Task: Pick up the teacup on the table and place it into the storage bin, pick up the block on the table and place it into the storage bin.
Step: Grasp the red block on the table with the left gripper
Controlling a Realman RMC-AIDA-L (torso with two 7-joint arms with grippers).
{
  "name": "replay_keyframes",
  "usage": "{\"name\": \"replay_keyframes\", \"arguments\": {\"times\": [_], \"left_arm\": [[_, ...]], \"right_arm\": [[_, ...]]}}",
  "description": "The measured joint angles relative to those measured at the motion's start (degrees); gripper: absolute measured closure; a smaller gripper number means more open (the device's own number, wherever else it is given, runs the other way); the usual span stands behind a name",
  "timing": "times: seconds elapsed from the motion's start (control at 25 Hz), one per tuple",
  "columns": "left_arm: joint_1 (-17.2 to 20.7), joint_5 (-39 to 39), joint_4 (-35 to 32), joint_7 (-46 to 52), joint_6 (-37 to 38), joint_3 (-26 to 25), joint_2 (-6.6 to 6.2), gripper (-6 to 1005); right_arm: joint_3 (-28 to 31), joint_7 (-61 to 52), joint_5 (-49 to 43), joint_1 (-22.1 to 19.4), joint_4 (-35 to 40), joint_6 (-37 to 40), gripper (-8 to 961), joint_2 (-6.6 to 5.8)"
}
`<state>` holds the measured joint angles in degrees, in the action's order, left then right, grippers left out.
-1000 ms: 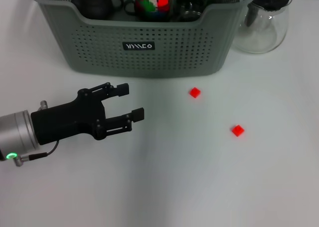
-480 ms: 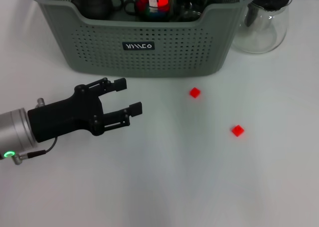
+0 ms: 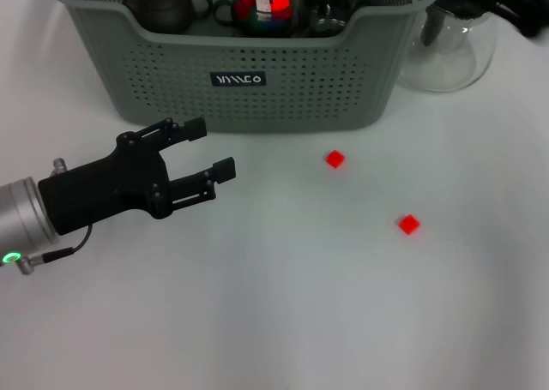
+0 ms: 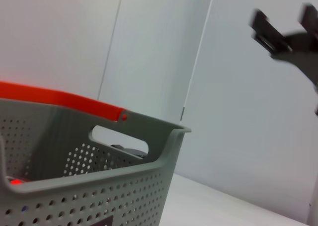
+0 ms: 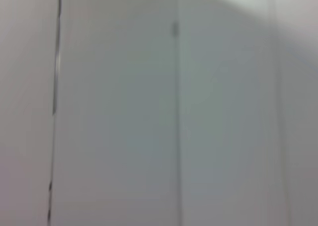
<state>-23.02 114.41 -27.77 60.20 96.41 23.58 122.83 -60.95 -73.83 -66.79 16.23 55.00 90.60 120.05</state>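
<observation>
Head view: left gripper (image 3: 208, 149) spread wide, empty; storage bin (image 3: 257, 81) cut off; right gripper partly seen.

A large grey-green perforated plastic storage bin (image 3: 249, 73) stands upright at the far side of the white surface (image 3: 343, 321), holding a dark teapot (image 3: 328, 4). Two small red blocks lie on the surface, one near the bin (image 3: 334, 159), one (image 3: 409, 225) nearer and to the right.

Storage bin (image 3: 171, 81) black label (image 3: 238, 80): white marks, unreadable.
</observation>
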Motion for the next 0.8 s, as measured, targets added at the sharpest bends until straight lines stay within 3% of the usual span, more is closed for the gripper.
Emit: {"name": "replay_keyframes", "arguments": {"times": [0.16,0.36,0.6,0.68,0.72,0.8], "left_arm": [[-0.46,0.46,0.92,-1.81,-0.69,0.53,0.23,222],[-1.69,0.88,3.56,-5.89,-5.57,3.26,1.33,224],[-6.78,-0.23,17.40,-22.61,-13.30,2.76,1.83,225],[-8.77,-1.35,23.16,-29.06,-17.02,0.94,1.92,226],[-11.06,-2.26,29.48,-36.69,-23.02,-2.64,1.94,226],[-11.90,-2.30,32.00,-39.97,-25.74,-4.76,1.95,226]], "right_arm": [[11.20,8.25,-4.27,-3.84,-11.03,9.83,213,-0.23],[23.92,13.00,-12.68,-7.64,-16.57,15.43,213,-0.20],[31.46,13.33,-16.87,-9.40,-19.00,16.81,214,-0.11],[32.45,13.14,-17.09,-9.43,-19.16,17.22,213,-0.13],[32.76,13.09,-17.12,-9.44,-19.18,17.35,213,-0.11],[33.16,13.06,-17.14,-9.42,-19.21,17.60,213,-0.08]]}}
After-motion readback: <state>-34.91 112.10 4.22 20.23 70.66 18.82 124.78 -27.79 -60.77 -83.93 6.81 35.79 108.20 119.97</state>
